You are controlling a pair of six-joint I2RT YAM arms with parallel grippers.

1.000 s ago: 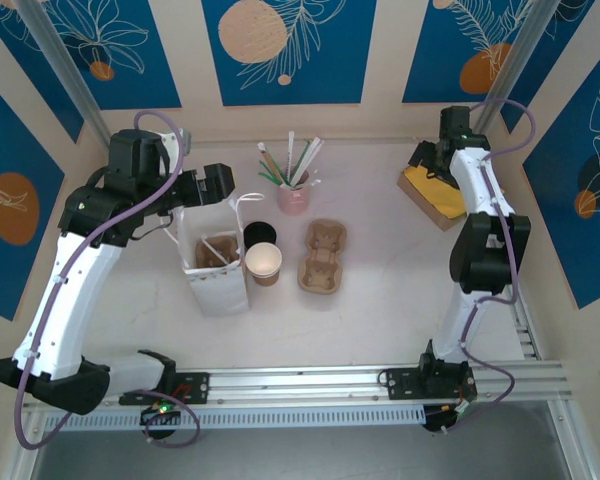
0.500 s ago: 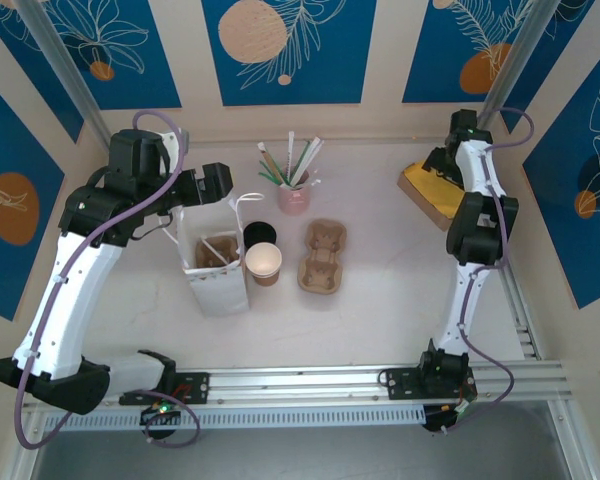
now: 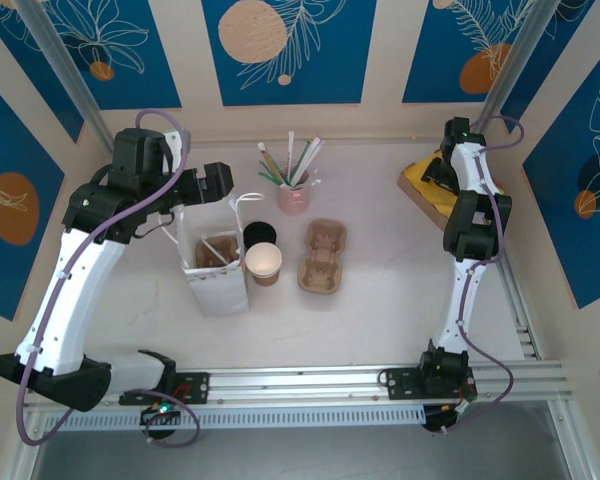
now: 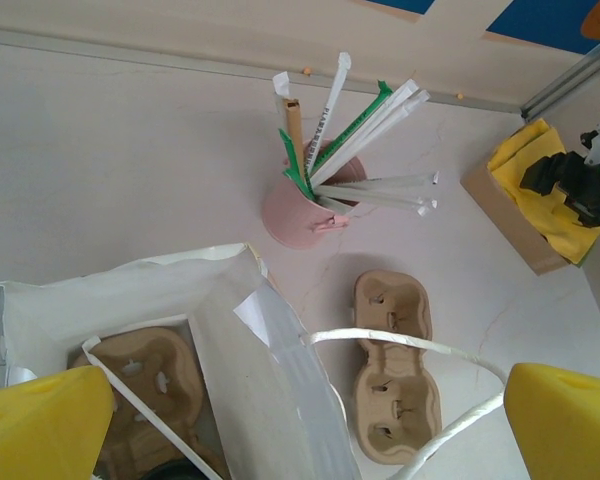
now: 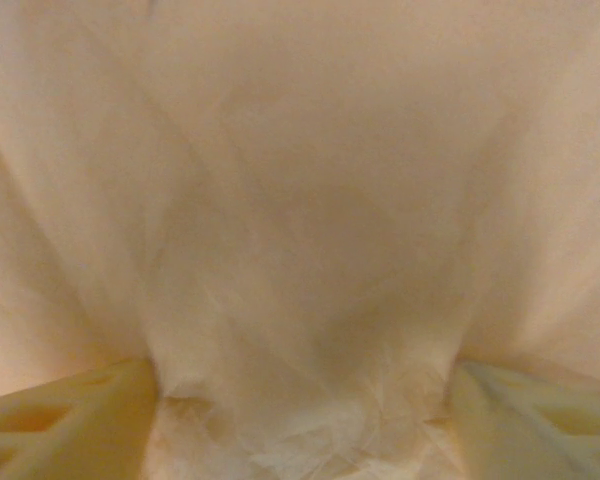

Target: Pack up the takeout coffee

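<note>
Right gripper (image 5: 305,378) has advanced into the box (image 3: 429,211), jaws narrowing on pale paper (image 5: 300,200), grip unconfirmed. Left gripper (image 4: 305,420) jaws apart; coffee (image 3: 258,235) unpacked.

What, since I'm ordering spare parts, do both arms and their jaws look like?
Both the left arm and the right arm have white link shells with bulky black joint housings and black bases. A purple cable loops loosely along each. The left wrist view shows bright yellow jaws; those in the right wrist view look pale yellow.
</note>
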